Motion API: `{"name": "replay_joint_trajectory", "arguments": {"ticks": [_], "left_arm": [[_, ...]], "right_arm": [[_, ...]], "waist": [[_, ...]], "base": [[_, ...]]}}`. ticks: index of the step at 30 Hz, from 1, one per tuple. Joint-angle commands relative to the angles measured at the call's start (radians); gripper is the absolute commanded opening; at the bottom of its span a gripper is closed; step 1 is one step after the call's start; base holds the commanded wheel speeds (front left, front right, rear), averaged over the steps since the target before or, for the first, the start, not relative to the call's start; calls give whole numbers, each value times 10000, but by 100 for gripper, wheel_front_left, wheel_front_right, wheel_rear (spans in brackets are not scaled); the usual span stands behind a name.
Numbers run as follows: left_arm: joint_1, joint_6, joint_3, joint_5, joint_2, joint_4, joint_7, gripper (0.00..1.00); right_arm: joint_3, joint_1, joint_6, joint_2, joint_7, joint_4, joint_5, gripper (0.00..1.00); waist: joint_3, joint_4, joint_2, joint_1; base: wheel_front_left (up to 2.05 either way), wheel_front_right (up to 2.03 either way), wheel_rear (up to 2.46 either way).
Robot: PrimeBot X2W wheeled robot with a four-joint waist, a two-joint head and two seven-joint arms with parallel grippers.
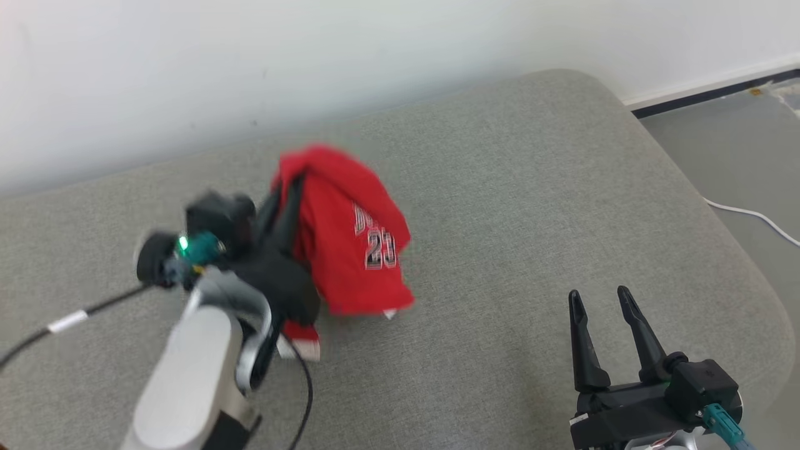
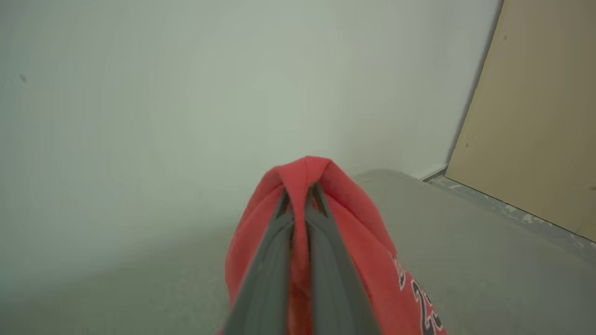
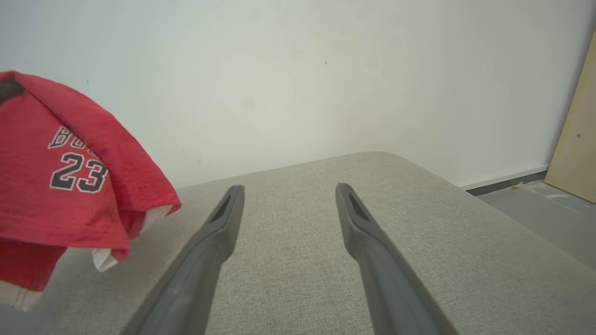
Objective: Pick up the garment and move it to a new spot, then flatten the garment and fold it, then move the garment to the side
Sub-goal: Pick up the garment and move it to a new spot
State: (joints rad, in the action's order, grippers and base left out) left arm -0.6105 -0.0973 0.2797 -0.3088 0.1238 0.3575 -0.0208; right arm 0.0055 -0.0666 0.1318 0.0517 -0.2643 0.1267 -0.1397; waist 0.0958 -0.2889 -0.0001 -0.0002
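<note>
A pale wall (image 1: 250,62) backs a grey cushion (image 1: 531,187). The red garment (image 1: 356,237), printed with 23, hangs in a bunch over the cushion's left-middle part. It drapes from the left claw (image 2: 301,197), which is pressed together on a top fold. Whether its lower hem touches the cushion is unclear. The right claw (image 1: 600,297) is spread, holding nothing, low at the right and well apart from the garment. A white cable (image 1: 750,215) lies on the floor.

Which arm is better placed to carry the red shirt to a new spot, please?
Left: the left hand is shut on the shirt, which hangs from it. The right hand is open, empty, apart from it.
</note>
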Motion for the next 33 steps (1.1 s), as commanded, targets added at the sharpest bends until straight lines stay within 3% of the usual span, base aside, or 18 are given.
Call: {"name": "replay_joint_trajectory", "arguments": {"ticks": [1,7,8,9,10,15,19,27,33], "left_arm": [[227,5,26,34,12,220,-80,0],[1021,-77,452,-245,-366,2340,-495,0],[1061,-77,569,-251,-410,2586,-605,20],[1075,-116,695,-256,-455,2804,-683,48],[1070,-141,833,-247,-497,2976,-797,100],[750,-194,1219,-592,-680,2663,-1742,100],[658,118,1136,-619,-679,1893,-2105,100],[1428,901,342,-284,468,423,-2369,100],[2446,1176,-190,-306,1156,-337,-2420,100]], "right_arm": [[15,21,-21,-27,-4,10,-81,100],[-46,-2,-21,-24,-4,83,-22,100],[-30,6,-21,-24,-3,97,-4,100],[-14,12,-21,-26,-3,96,8,100],[-18,18,-21,-24,-3,99,22,100],[-184,222,-21,-23,-4,109,65,100],[-275,347,-21,-26,-3,106,54,100],[-511,476,-21,-23,-4,-59,104,100],[-672,597,-21,-23,-3,-155,154,100]], "waist": [[38,-63,1,2],[53,64,1,2],[42,120,1,2],[31,188,1,2],[14,264,1,2],[-253,882,1,2],[-446,1339,1,2],[-657,1972,1,2],[-700,2277,1,2]], "base": [[0,0,0],[0,0,0],[0,0,0],[0,0,0],[0,0,0],[0,0,0],[0,0,0],[0,0,0],[0,0,0]]}}
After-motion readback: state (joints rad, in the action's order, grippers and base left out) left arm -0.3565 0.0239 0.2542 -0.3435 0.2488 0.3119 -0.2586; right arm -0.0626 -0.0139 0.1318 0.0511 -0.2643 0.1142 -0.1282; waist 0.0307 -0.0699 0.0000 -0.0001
